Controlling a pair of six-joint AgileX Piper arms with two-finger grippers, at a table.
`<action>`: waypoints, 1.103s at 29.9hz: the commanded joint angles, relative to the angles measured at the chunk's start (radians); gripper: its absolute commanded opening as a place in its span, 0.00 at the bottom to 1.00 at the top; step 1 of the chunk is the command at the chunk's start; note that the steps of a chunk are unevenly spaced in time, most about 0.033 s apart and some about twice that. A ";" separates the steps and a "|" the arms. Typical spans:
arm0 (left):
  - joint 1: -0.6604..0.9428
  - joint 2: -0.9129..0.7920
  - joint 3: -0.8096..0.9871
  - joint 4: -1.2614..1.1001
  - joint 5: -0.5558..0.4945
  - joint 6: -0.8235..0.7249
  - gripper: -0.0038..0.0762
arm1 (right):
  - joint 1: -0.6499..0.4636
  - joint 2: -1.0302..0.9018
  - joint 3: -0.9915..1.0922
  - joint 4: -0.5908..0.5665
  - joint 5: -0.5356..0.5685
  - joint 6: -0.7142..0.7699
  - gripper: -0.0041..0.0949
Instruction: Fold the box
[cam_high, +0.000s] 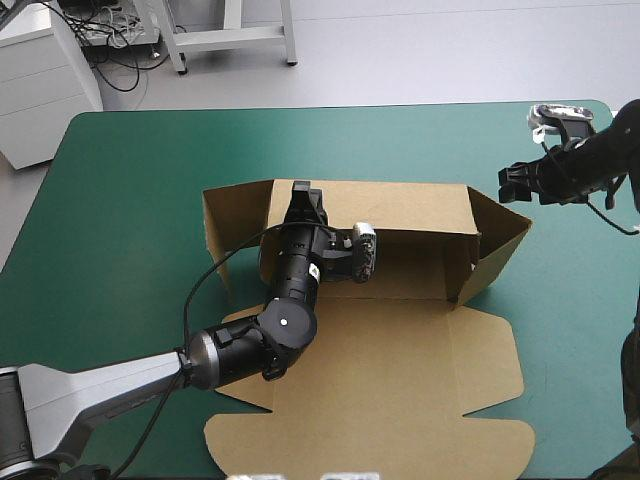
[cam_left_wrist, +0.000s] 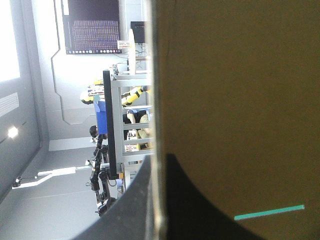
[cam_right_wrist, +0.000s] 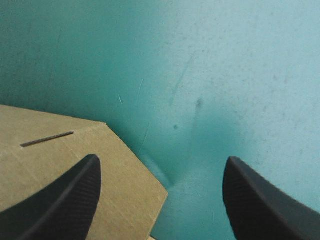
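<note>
Brown box (cam_high: 400, 360) wall between left fingers (cam_left_wrist: 131, 212) (wrist view: right fingers (cam_right_wrist: 62, 202) apart)

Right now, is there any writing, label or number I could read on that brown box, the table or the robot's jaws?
None that can be read.
The box: plain brown board, no print.
The teal-green cover: no print.
The jaws: plain black, no marks.
</note>
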 joint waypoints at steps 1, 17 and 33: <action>-0.008 -0.043 -0.027 0.070 0.038 -0.014 0.01 | -0.010 -0.093 0.027 0.029 -0.040 -0.038 0.69; -0.008 -0.043 -0.027 0.073 0.027 -0.014 0.01 | -0.010 -0.235 0.294 0.075 -0.092 -0.215 0.69; -0.008 -0.043 -0.027 0.097 0.017 -0.014 0.01 | -0.010 -0.325 0.430 0.211 -0.053 -0.418 0.69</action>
